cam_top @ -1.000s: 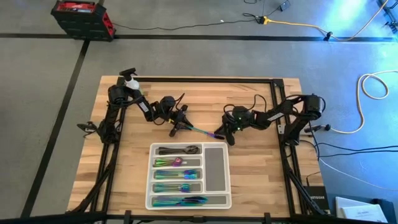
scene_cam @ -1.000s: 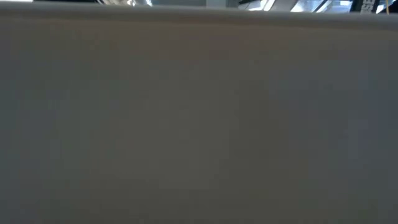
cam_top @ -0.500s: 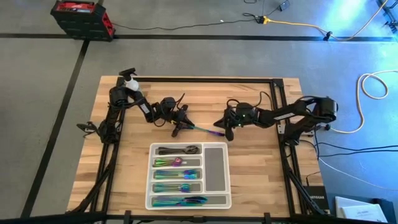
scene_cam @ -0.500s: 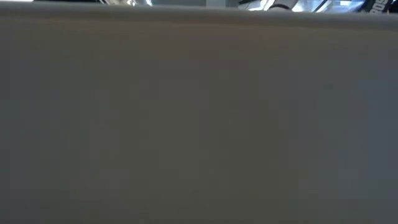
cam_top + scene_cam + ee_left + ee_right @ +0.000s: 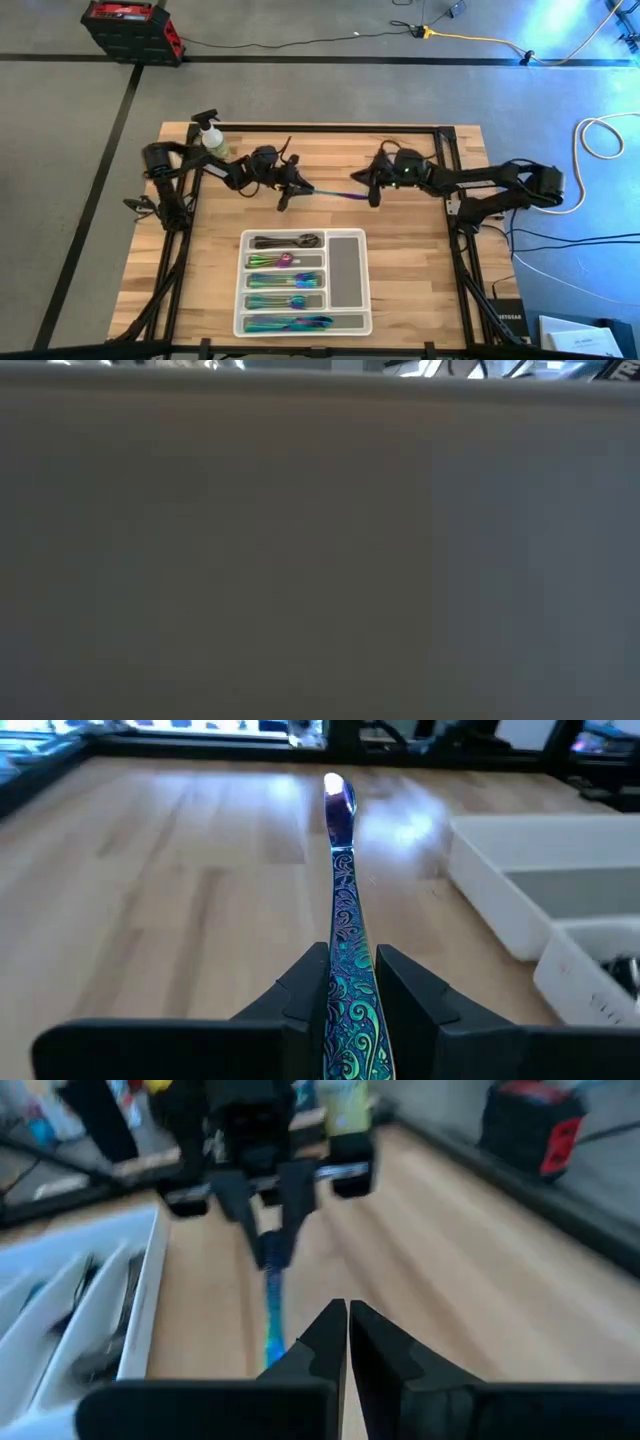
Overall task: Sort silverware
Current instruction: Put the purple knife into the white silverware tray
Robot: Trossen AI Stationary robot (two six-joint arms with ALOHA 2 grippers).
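The light wooden plank tabletop (image 5: 410, 270) carries a white-grey rectangular plastic compartment tray (image 5: 304, 283) on its near half. The tray has five long slots stacked along its left part and one long slot set crosswise along its right side. The slot farthest from the near edge holds dark black spoons (image 5: 285, 241). The four slots below it hold iridescent rainbow purple-green-blue metal cutlery (image 5: 286, 280), each piece lying lengthwise in its slot. The crosswise right slot shows only its grey floor.

A yellow-green plastic spray bottle (image 5: 211, 135) with a black trigger head stands upright at the far left corner of the tabletop.

The left gripper (image 5: 292, 188) is above the far half of the tabletop, left of centre. Its jaws pinch the patterned handle of one slim iridescent rainbow metal knife (image 5: 343, 910). The knife's long axis runs left to right across the tabletop, with the handle at the left gripper and the blade pointing toward the right gripper (image 5: 371, 188). The knife is off the tray, between the two grippers.

The right gripper is just right of the knife's blade end, facing the left gripper. Its jaws are pressed together, with the knife tip close beside them; contact cannot be told.
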